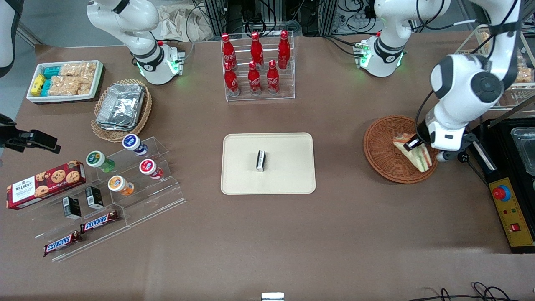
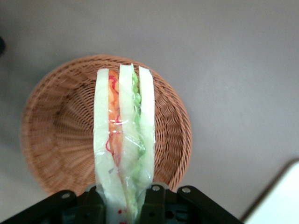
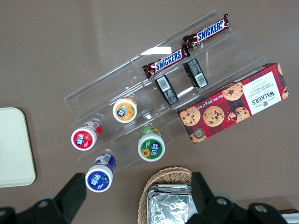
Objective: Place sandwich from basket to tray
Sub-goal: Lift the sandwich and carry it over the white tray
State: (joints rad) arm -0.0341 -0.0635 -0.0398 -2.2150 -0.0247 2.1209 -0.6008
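Note:
My left gripper (image 1: 412,144) is shut on the sandwich (image 1: 413,154), a clear-wrapped wedge of white bread with orange, red and green filling. In the left wrist view the sandwich (image 2: 124,130) sticks out from between the gripper (image 2: 124,198) fingers, lifted above the round reddish-brown wicker basket (image 2: 56,135). The basket (image 1: 378,144) holds nothing else that I can see. The cream-beige tray (image 1: 288,175) lies at the table's middle, toward the parked arm from the basket; its corner (image 2: 280,203) shows in the left wrist view.
A small black-and-white packet (image 1: 261,160) lies on the tray. A rack of red cola bottles (image 1: 257,65) stands farther from the front camera than the tray. A black control box with a red button (image 1: 508,209) sits beside the basket at the working arm's end.

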